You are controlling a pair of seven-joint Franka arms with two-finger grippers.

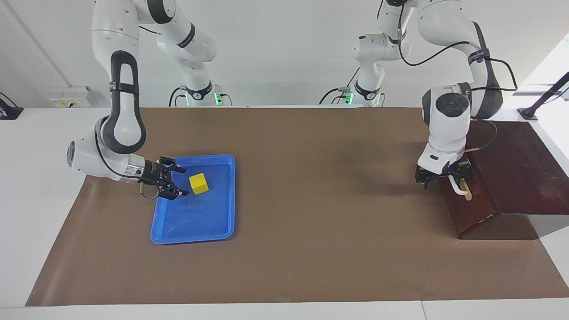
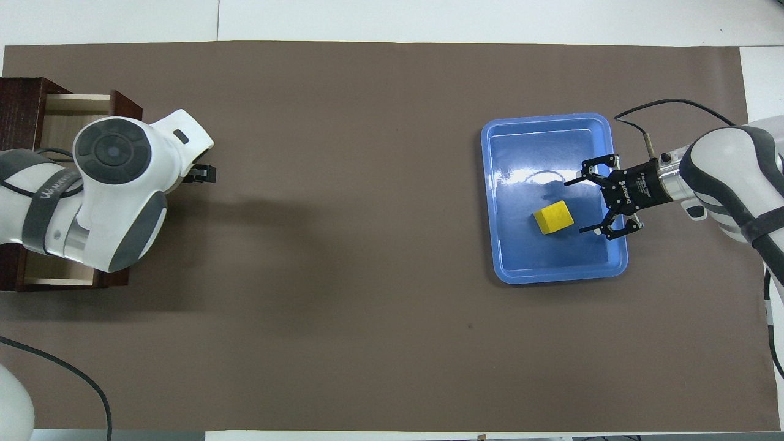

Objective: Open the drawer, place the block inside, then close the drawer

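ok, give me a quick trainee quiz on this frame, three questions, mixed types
1. True or false: the block lies in the blue tray, and the open right gripper is beside it, not holding it.
2. The drawer is: A) fully shut, B) pulled partly out, with its pale inside showing in the overhead view, C) lying out on the table.
3. Fill in: the left gripper is at the drawer's white ____.

Key: 1 true; 2 B; 3 handle.
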